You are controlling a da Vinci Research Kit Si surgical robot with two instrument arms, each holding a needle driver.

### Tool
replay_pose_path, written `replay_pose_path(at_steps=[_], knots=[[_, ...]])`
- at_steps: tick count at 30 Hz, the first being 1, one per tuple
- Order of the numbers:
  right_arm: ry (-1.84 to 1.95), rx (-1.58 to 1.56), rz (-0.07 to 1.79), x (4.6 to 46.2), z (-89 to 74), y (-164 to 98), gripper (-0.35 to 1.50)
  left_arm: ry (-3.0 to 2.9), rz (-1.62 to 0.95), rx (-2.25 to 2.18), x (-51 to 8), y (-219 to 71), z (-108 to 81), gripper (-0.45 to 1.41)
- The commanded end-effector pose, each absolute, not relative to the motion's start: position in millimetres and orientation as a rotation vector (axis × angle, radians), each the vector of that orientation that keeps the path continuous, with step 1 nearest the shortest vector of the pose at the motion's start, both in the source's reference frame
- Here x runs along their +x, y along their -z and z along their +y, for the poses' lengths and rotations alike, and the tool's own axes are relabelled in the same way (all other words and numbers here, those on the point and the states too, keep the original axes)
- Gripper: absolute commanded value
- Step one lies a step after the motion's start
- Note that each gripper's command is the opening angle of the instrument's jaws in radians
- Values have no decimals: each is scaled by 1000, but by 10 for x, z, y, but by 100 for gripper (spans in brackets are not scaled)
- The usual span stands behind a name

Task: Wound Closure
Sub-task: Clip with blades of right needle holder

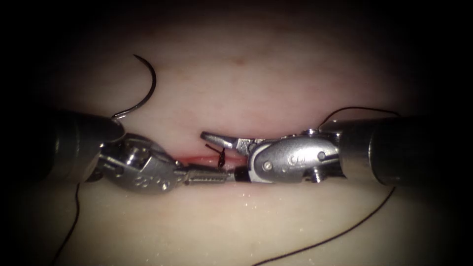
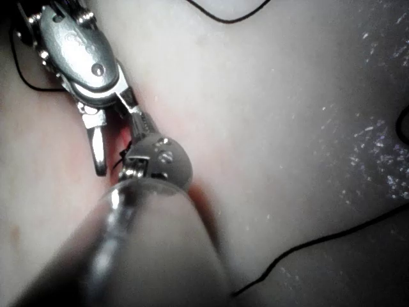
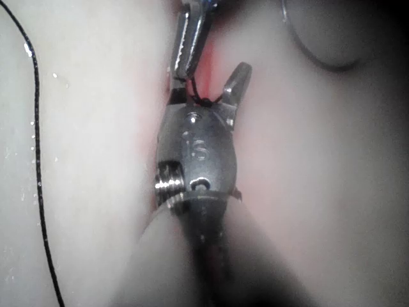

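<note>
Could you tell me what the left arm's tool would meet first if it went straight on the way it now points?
Probably the right tool: the left tool points right along the cut, tip almost at the right tool's wrist, though depth is unclear.

Thin streak of red fluid [image 1: 197, 158]

Dim endoscope view, dark vignetted edges (central spotlight), blurred wrist foregrounds

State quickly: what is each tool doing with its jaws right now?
Left tool: closed; holding anything cannot be told.
Right tool: open around the thread stub, holding nothing.
</note>
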State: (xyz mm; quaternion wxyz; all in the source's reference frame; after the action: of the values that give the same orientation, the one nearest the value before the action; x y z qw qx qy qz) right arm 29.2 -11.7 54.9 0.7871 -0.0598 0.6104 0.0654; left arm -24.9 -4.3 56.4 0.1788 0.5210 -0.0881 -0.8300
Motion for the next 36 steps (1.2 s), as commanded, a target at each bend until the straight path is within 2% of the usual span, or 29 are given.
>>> replay_pose_path(at_steps=[1, 23, 24, 27, 30, 35, 36], knots=[[-142, -130, 1318, 303, -119, -553, 94, 2343, -248, 1476, -254, -569, -46, -45], [-124, -143, 1356, 336, -127, -562, 89, 2377, -254, 1449, -263, -565, -45, -45], [-121, -140, 1359, 337, -128, -562, 83, 2375, -253, 1452, -264, -565, -45, -45], [-98, -126, 1383, 336, -132, -562, -35, 2375, -253, 1452, -264, -565, -45, -45], [-88, -171, 1314, 330, -132, -563, -35, 2373, -252, 1453, -262, -565, -45, -45], [-32, -170, 1317, 327, -135, -565, -35, 2371, -249, 1456, -261, -564, -44, -45], [-25, -163, 1314, 328, -137, -565, -20, 2371, -247, 1457, -260, -564, -43, -45]])
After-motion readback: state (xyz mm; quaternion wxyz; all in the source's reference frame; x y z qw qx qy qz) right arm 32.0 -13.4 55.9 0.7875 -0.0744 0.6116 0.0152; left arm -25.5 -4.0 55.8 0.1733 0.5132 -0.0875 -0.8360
